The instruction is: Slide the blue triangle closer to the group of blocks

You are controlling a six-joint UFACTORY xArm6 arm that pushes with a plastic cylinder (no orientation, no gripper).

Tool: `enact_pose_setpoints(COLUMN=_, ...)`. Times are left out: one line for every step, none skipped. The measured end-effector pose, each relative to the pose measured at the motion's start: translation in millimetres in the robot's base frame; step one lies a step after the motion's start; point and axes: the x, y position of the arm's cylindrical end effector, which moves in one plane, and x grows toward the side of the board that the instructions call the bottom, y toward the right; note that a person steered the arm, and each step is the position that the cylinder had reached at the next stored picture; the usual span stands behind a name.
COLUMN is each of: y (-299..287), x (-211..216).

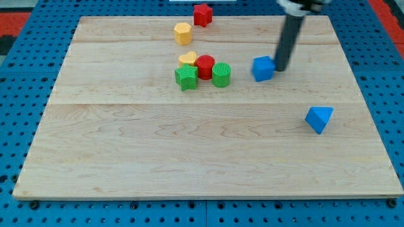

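Blue cube (263, 68) touching my tip (279, 69), on its left.

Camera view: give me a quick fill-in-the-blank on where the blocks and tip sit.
1. My tip sits just to the view's right of the blue ____.
2. The blue triangle lies alone toward the view's ____ of the board.
3. The green cylinder stands next to the ____ cylinder in the group.
4. The block nearest the view's top edge is the red ____.

Missing words: cube; right; red; star
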Motion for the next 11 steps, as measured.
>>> enact_pose_setpoints(y=-38.0, x=2.4)
enact_pose_setpoints(y=7.3, x=39.9)
enact_pose_setpoints(y=43.7, x=91.2)
enact_pose_setpoints(y=147.0, x=76.9)
enact_pose_setpoints(y=185.6, x=152.2)
enact_pose_setpoints(y=106.1, x=166.4)
enact_pose_setpoints(y=83.5, x=101.4)
enact_pose_setpoints(y=51.5, x=56.3)
enact_pose_setpoints(y=61.3, x=100.4)
enact_pose_setpoints(y=8.0, x=90.6)
enact_pose_setpoints(y=15.7, x=36.9)
